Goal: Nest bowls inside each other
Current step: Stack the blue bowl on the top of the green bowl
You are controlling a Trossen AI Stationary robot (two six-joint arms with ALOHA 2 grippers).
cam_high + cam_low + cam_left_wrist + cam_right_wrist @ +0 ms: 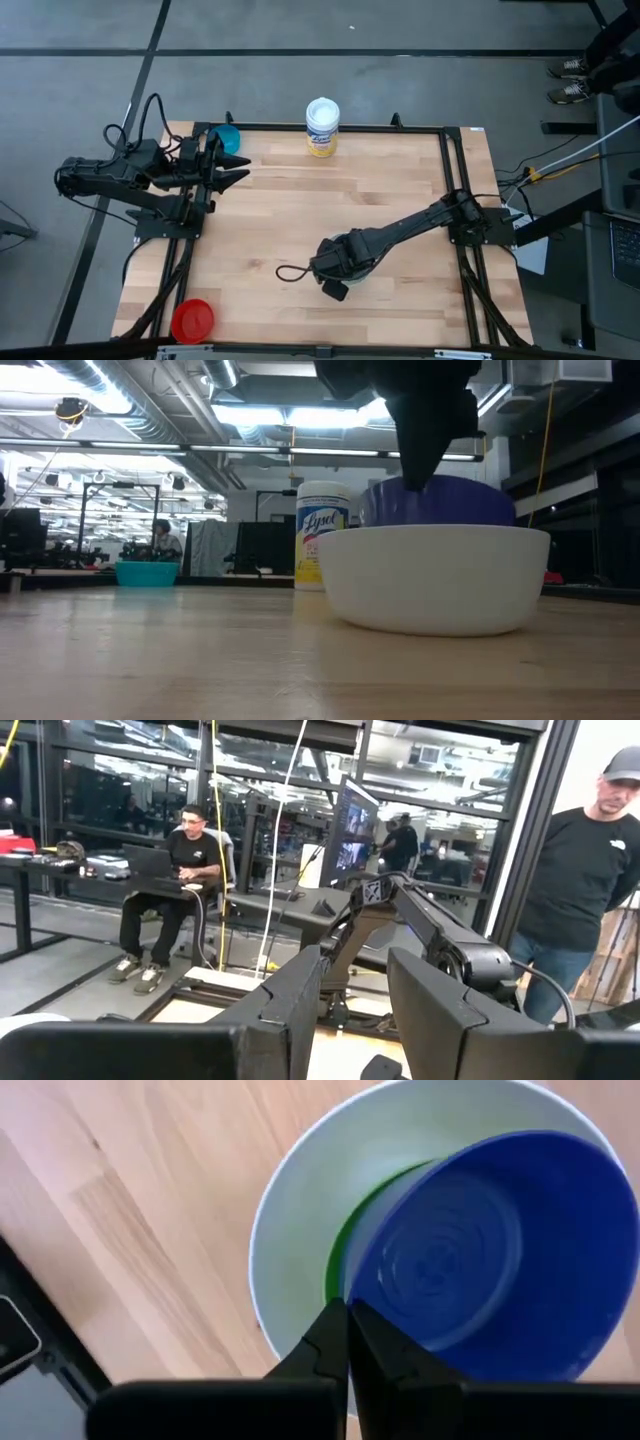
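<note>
The white bowl (435, 580) stands on the table right of centre, with the green bowl (343, 1245) inside it. The dark blue bowl (480, 1250) lies tilted on top of the green one, its rim showing above the white bowl's rim (440, 500). My right gripper (347, 1325) is right above the stack, pointing down and shut at the blue bowl's rim. My left gripper (238, 170) waits open and level over the far left corner, beside the teal bowl (226, 137). The red bowl (192, 320) sits at the near left corner. My right gripper pinches the dark blue bowl's rim (352, 1292) between its two fingers, one finger outside the wall and one inside. The fingers come from above, pointing down. The bowl sits tilted inside the white bowl, over the green one.
A white-and-yellow wipes canister (322, 127) stands upright at the far edge, middle. A dark cable loop (290, 271) lies left of the stack. Bare wood lies between the stack and the left side. People show in the room beyond the table.
</note>
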